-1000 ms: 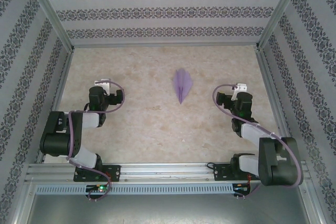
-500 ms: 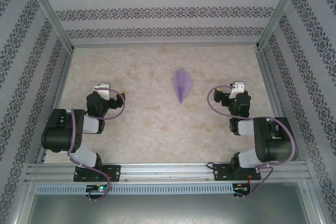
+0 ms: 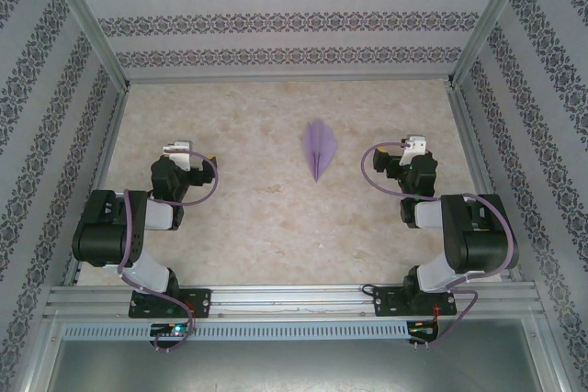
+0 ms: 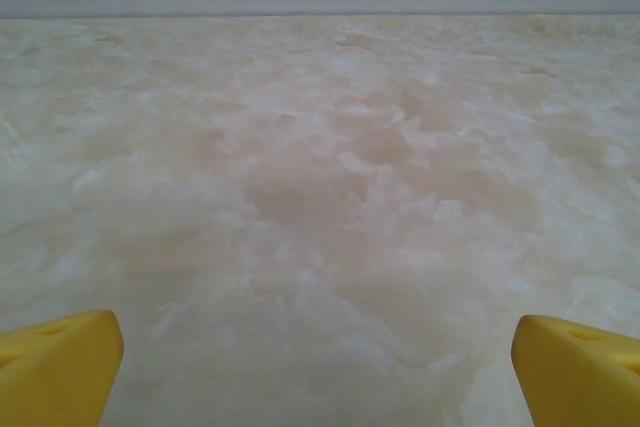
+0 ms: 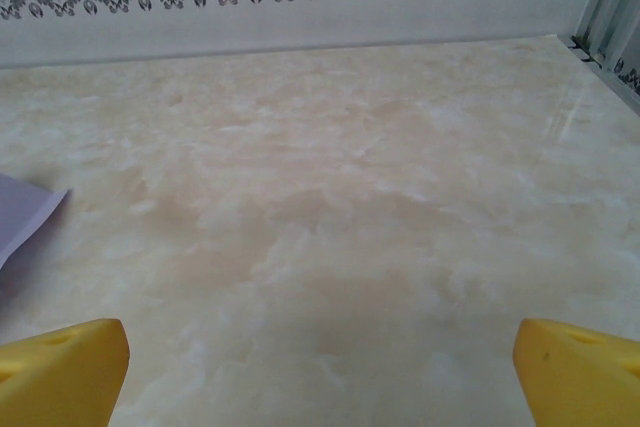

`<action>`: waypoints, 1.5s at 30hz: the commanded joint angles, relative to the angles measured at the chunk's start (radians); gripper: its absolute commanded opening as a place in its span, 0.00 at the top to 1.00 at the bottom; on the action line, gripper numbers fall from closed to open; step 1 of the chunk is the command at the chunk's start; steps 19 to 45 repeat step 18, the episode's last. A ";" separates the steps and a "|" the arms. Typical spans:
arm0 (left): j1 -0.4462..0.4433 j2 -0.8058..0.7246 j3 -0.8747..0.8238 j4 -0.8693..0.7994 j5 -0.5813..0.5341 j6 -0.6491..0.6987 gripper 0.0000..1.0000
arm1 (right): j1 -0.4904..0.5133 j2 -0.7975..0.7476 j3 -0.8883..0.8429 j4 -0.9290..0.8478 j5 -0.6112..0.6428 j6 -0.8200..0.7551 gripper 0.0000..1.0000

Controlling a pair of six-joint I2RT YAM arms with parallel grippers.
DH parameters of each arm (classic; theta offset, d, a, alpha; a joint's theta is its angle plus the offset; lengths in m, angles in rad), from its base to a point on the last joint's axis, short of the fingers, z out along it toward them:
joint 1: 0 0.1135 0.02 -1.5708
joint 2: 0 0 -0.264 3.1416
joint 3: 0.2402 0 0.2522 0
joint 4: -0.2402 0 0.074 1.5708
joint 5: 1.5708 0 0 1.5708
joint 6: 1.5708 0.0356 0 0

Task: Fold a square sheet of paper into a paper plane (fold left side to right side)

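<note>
1. The left gripper (image 4: 318,375) has its yellow fingers (image 4: 55,362) spread wide. It holds nothing and hangs over the bare marbled table (image 4: 320,177).
2. The right gripper (image 5: 320,372) is equally wide and empty.
3. The paper plane (image 3: 319,149) lies flat on the table between the grippers. It touches neither, sits nearer the right one, and points its nose toward the arm bases.

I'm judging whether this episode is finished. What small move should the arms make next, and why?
Probably just a retreat toward rest, then stop. The paper plane lies on the table, folded into a pointed dart, touched by nothing. The left gripper and right gripper are open and empty, one on either side of it, so no fold seems left to make.
</note>
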 commanded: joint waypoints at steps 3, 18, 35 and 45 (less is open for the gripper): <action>0.009 0.001 0.003 0.008 -0.025 -0.017 0.01 | 0.016 -0.006 0.012 -0.002 0.026 -0.023 0.02; 0.009 0.000 0.009 -0.005 -0.017 -0.012 0.01 | 0.039 -0.007 0.017 -0.011 0.053 -0.044 0.02; 0.009 0.000 0.009 -0.005 -0.017 -0.012 0.01 | 0.039 -0.007 0.017 -0.011 0.053 -0.044 0.02; 0.009 0.000 0.009 -0.005 -0.017 -0.012 0.01 | 0.039 -0.007 0.017 -0.011 0.053 -0.044 0.02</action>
